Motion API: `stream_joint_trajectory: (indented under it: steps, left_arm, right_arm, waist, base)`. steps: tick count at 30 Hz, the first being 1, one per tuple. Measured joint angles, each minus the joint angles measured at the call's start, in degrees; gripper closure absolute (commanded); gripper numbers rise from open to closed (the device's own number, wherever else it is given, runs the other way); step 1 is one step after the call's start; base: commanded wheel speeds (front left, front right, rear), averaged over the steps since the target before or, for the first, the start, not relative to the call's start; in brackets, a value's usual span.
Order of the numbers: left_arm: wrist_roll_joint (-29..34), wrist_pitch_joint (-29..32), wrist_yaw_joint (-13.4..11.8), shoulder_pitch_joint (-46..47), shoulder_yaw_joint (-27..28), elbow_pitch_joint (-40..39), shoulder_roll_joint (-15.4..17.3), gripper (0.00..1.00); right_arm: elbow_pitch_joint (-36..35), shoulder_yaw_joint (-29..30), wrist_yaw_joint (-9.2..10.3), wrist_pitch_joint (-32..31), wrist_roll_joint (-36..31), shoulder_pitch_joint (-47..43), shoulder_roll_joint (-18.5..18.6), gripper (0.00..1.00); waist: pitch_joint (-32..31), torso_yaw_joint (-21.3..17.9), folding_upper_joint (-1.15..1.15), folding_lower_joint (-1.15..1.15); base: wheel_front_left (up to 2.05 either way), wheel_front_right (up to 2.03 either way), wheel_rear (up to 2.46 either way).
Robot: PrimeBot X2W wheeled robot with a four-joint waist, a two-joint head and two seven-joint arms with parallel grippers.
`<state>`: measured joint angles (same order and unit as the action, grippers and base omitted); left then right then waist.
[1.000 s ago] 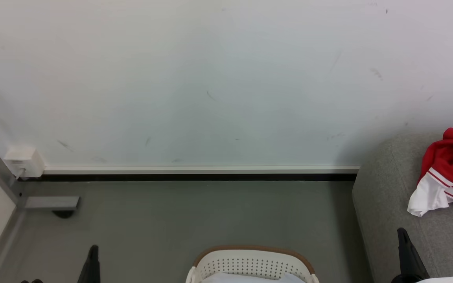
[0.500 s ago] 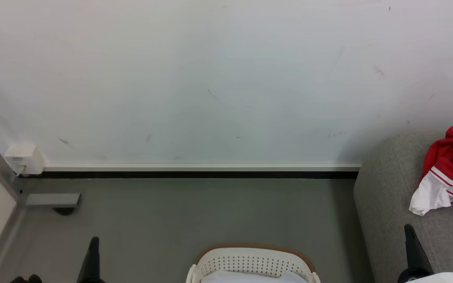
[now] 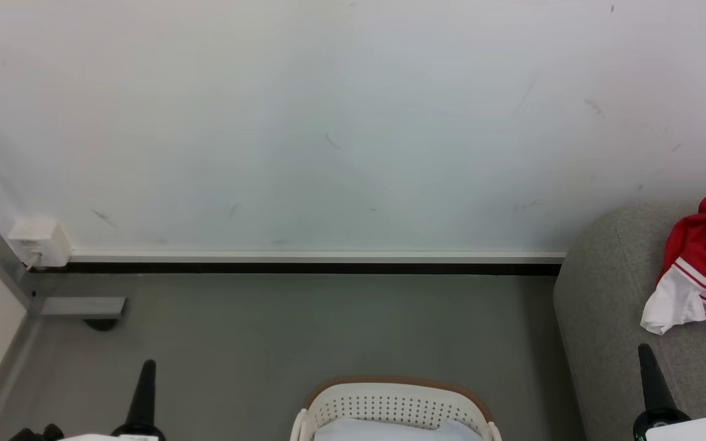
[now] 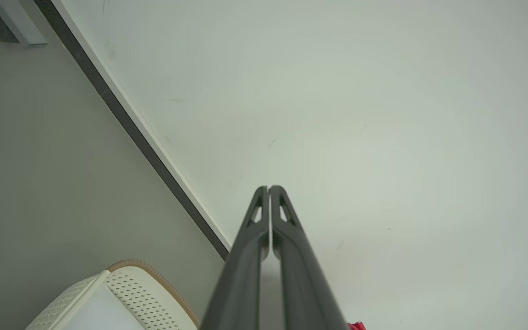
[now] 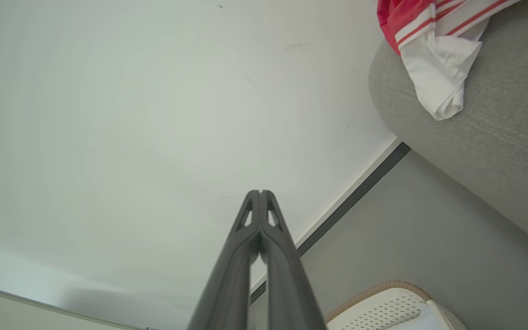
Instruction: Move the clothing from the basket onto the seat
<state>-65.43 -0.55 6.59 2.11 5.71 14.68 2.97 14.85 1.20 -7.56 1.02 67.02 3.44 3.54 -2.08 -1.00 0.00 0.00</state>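
Clothing (image 3: pixel 699 254) lay heaped on seat (image 3: pixel 604 318), near its rounded end. Basket (image 3: pixel 396 405) sat on floor (image 3: pixel 328 324), apart. Left pincer (image 4: pixel 269 188) and right pincer (image 5: pixel 260 192) both closed tight, empty.

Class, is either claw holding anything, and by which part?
Nothing: left claw and right claw are shut, empty; the clothing lies on the seat.

Scuffed white wall (image 3: pixel 328 122); white skirting (image 3: pixel 316 256) over dark strip; grey floor (image 3: pixel 304 324); metal frame leg (image 3: pixel 77 306) left.
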Motion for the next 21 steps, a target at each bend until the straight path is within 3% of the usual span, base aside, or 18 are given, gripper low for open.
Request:
stream_joint_trajectory:
  steps: [21]
  left_arm:
    - [-10.93,2.99,0.37,1.5,0.33,-0.22,-0.08,1.0]
  right_arm:
    - [-0.25,2.02,0.0,-3.0,10.43,1.05,-0.15,1.0]
  waist:
    - [0.8,0.35,0.0,0.0]
  base:
    - [0.0,0.0,0.0]
